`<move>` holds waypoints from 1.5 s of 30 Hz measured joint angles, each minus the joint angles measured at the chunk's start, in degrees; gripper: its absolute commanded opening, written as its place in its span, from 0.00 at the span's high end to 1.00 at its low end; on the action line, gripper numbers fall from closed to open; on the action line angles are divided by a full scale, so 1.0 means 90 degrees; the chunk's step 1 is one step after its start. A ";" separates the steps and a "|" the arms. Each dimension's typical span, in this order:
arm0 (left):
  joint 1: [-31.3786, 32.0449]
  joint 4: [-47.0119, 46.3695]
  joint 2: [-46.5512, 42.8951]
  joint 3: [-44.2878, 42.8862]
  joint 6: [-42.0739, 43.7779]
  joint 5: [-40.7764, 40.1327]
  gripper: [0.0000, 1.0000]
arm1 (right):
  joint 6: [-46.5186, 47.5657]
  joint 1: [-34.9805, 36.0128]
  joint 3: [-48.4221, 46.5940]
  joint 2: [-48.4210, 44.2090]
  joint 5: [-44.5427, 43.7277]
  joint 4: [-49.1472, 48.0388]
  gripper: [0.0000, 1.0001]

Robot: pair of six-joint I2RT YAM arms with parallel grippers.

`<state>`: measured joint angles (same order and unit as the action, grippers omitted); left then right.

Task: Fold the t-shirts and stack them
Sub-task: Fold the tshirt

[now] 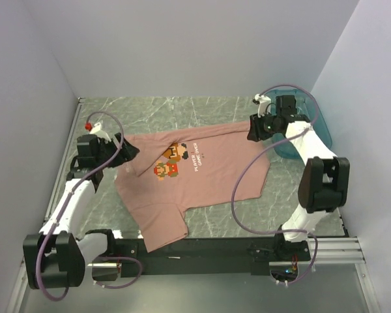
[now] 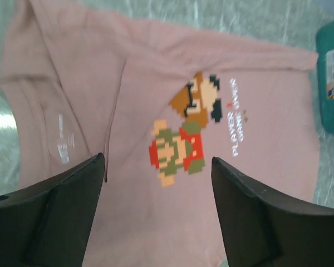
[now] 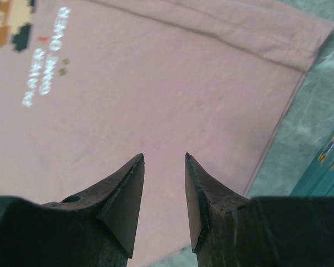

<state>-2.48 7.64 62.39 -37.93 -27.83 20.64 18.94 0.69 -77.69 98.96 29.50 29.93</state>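
- The t-shirt (image 1: 208, 176), one salmon-pink piece, lies spread out on the middle of the counter (image 1: 215, 107), print side up, between our two arms.
- Its collar points toward the left arm and its hem toward the right. The cloth is not flat: creases run across the chest, and a raised ridge runs along the far edge.
- The chest print (image 1: 171, 161) shows two blocky pixel figures in red, brown and green. The white lettering (image 1: 197, 156) sits just beside them on the hem side.
- At the near-left, one part of the shirt reaches down to the dark rail (image 1: 202, 248) where the arms are bolted.
- The left end effector (image 1: 129, 158) hovers at the collar end. From its wrist camera we see its fingers (image 2: 55, 211) spread wide, with only the shirt below in the space between them. It has hold of nothing.
- The right end effector (image 1: 253, 130) is at the shirt's far right corner. Its wrist view shows the two fingertips (image 3: 128, 189) a narrow gap apart, pointing down over plain pink cloth near the hem. We see nothing pinched between them, so it is partly open and empty.
- A teal tub (image 1: 306, 124) stands on the counter just beyond the right arm, against the right wall and close to the hem end of the shirt. A printed label shows on its side in the left wrist view.
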 measured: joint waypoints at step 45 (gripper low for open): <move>0.0916 0.1625 0.5095 -0.3480 0.1681 -0.0231 0.78 | -0.0119 -0.0440 0.1270 -0.1588 0.1540 0.0595 0.57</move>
<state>5.76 22.26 108.25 -69.25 -12.71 18.57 17.87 -3.27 -66.26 84.66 43.35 35.29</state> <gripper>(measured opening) 0.316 0.430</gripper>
